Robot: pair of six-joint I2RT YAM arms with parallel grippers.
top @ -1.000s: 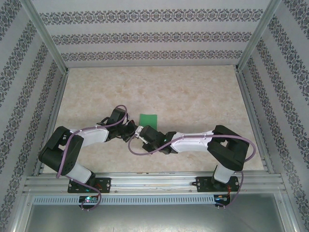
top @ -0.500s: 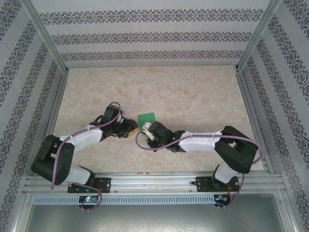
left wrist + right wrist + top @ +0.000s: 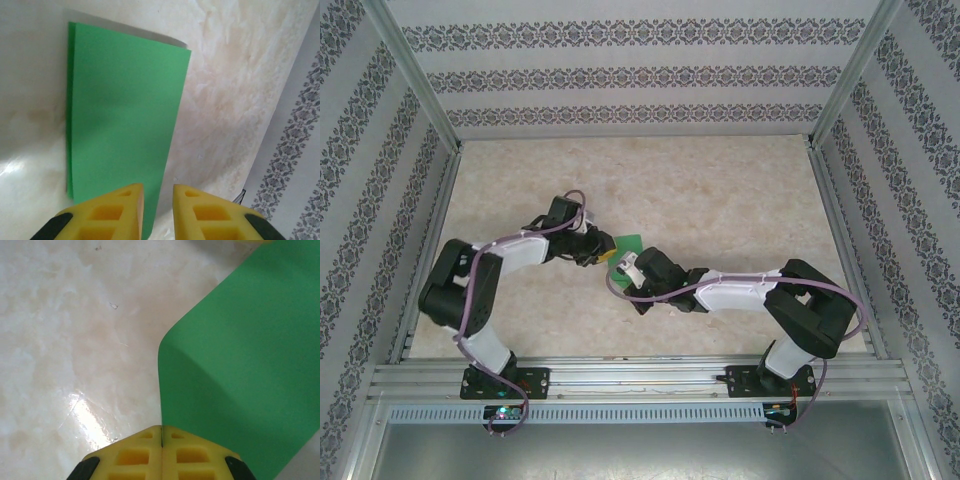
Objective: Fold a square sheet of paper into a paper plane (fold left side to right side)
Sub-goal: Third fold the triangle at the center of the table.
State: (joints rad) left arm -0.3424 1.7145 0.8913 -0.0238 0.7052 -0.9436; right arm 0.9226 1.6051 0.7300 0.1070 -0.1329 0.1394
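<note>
One folded green sheet [image 3: 125,115] on table [image 3: 225,100]

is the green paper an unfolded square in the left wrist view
No, the green paper is a narrow doubled rectangle, a second layer's edge showing along its left side.

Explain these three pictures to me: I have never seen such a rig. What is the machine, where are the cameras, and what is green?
Two robot arms, the left arm and the right arm, are bolted at the near edge of a table. One picture looks down from above and behind; the others come from a camera on each wrist. The green sheet of paper is folded over. The right tool is shut, pinching its edge; the left tool stands slightly open over another edge.
</note>
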